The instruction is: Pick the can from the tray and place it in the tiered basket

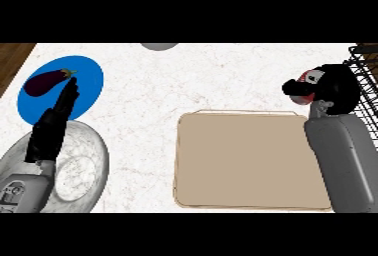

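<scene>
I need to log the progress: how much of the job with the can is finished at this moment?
Done: the tray is bare, so the can has been picked up. In hand: the right hand is curled round the can, close beside the tiered basket at the right edge. Left: putting the can into the basket and letting go. The left hand rests open at the left, fingers up.

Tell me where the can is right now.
In the head view's upper right, the can is held in the right hand, beside the basket, beyond the tray.
</scene>
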